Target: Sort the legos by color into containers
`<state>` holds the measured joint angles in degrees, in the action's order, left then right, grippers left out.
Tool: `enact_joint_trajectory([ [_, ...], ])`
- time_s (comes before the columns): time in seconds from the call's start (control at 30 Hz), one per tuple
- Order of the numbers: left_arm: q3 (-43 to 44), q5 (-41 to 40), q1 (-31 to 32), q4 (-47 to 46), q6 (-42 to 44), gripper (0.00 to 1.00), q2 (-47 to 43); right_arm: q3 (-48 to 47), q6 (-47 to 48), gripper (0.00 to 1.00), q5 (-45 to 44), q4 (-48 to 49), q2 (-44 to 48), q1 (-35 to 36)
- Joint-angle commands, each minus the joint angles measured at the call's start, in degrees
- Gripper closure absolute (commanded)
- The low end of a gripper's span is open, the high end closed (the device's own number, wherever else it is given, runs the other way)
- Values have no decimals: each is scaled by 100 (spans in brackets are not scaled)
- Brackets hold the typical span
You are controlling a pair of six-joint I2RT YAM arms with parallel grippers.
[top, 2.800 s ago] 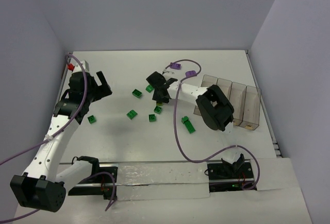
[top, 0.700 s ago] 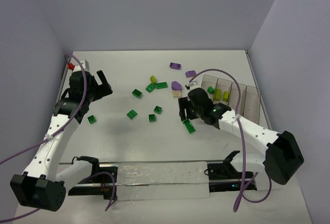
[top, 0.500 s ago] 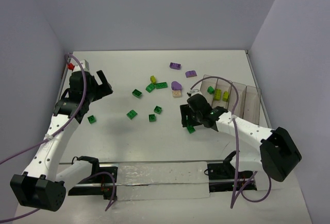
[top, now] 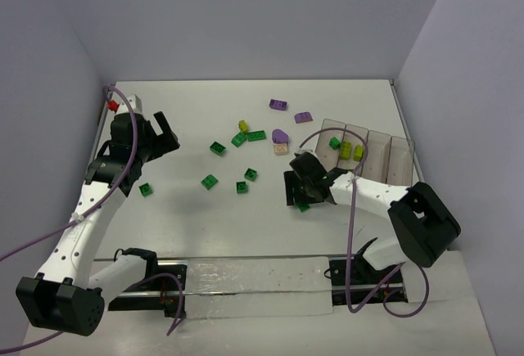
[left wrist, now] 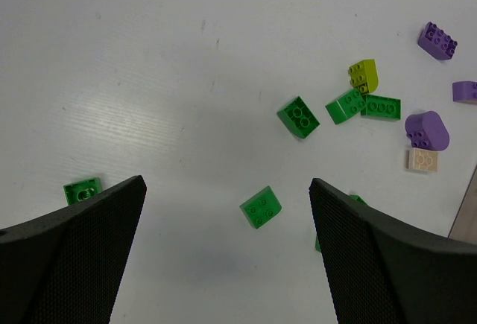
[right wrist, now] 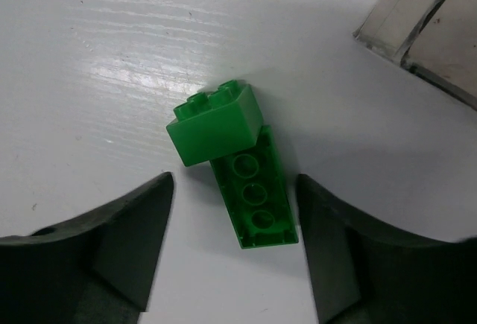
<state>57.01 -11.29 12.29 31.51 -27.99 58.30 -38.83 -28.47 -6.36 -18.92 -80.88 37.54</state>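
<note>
The legos lie scattered mid-table. A dark green pair (right wrist: 253,194), a short brick resting on a long upside-down one, lies between the fingers of my right gripper (right wrist: 235,186). That gripper is open and touches neither brick. In the top view it (top: 299,191) hangs low over this pair (top: 304,205), just left of the containers (top: 401,159). The left bins hold a green brick (top: 335,142) and two yellow-green ones (top: 352,151). My left gripper (top: 164,135) hovers wide open at the far left, with a green brick (left wrist: 261,206) on the table below it.
Purple bricks (top: 278,105) and a tan one (top: 281,149) lie at the far middle near a yellow-green brick (top: 243,126). Several green bricks (top: 210,181) dot the centre, and one (top: 146,190) lies near the left arm. A bin corner (right wrist: 417,18) shows close to the right fingers.
The right arm came back from the far middle bricks, swung toward the near side and now hangs low over the green pair. The left arm has stayed still.
</note>
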Motion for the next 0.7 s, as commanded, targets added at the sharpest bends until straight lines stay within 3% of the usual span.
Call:
enact_joint_trajectory([
  [0.0, 222, 71, 31, -78, -37, 1, -111, 57, -292, 36, 28, 126, 75, 129],
  [0.1, 222, 99, 36, -94, -51, 1, -109, -9, -353, 48, -201, -88, 127, 269],
  [0.27, 214, 161, 27, -108, -74, 1, -118, -192, -294, 78, -582, -510, 501, 332],
  [0.53, 248, 152, 27, -67, -50, 1, -161, -1015, -84, 80, -1288, -1248, 1333, 176],
  [0.67, 266, 194, 27, -66, -58, 1, -149, -1446, 10, 79, -1453, -1185, 1220, -541],
])
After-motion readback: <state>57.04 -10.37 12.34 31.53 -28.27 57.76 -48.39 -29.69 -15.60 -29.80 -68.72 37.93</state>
